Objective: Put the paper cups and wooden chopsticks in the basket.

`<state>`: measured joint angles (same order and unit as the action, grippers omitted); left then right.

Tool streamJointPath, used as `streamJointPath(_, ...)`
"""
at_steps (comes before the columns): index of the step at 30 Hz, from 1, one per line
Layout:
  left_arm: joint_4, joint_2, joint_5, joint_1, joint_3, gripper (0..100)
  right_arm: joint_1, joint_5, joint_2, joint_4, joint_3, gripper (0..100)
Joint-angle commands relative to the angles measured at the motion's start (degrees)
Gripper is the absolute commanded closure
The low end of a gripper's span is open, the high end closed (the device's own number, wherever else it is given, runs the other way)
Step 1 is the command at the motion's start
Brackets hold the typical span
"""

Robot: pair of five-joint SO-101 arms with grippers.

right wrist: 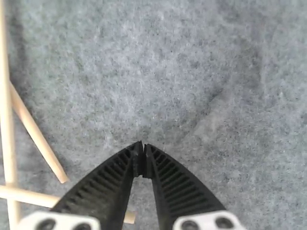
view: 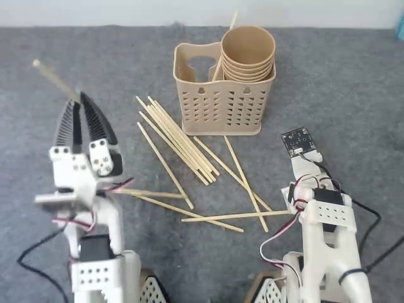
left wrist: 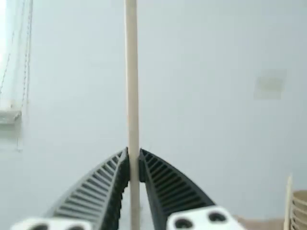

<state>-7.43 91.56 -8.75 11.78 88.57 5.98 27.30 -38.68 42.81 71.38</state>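
Grip firm: your left claw (left wrist: 133, 155) clamps a slim pale wooden chopstick (left wrist: 131, 72), raised clear for the beige perforated plastic basket (view: 218, 113); right claw (right wrist: 143, 148) pinched together, empty.

The basket (view: 218, 117) stands at 12 o'clock. The stack of paper cups (view: 248, 47) fills the compartment on its 3 o'clock side; the 9 o'clock compartment is open from above. Loose wooden chopsticks (view: 180, 142) lie across the carpet (view: 353, 82) from the centre toward 5 o'clock. At 9 o'clock the left gripper (view: 79, 98) holds one chopstick (view: 55, 79) up. Open carpet lies at 2 o'clock.
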Motion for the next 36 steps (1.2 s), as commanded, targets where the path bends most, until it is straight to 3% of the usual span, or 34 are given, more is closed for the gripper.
streamJointPath(1, 0.97, 6.15, 0.53, -2.46, -0.13, 99, 0.48, 0.62, -2.24, 0.31, -0.62, 99.0)
streamJointPath(12, 1.05, 1.05, 0.53, -24.44, -9.45, 99, 0.48, 0.35, -2.24, 0.31, -0.53, 99.0)
streamJointPath(25, -7.65, -48.35, 0.44, -24.97, -43.30, 99, 0.40, 0.35, -2.24, 0.04, -0.53, 99.0)
streamJointPath(36, -8.00, -76.04, 0.44, -24.97, -57.45, 99, 0.31, 0.70, -2.24, -1.10, -0.53, 99.0)
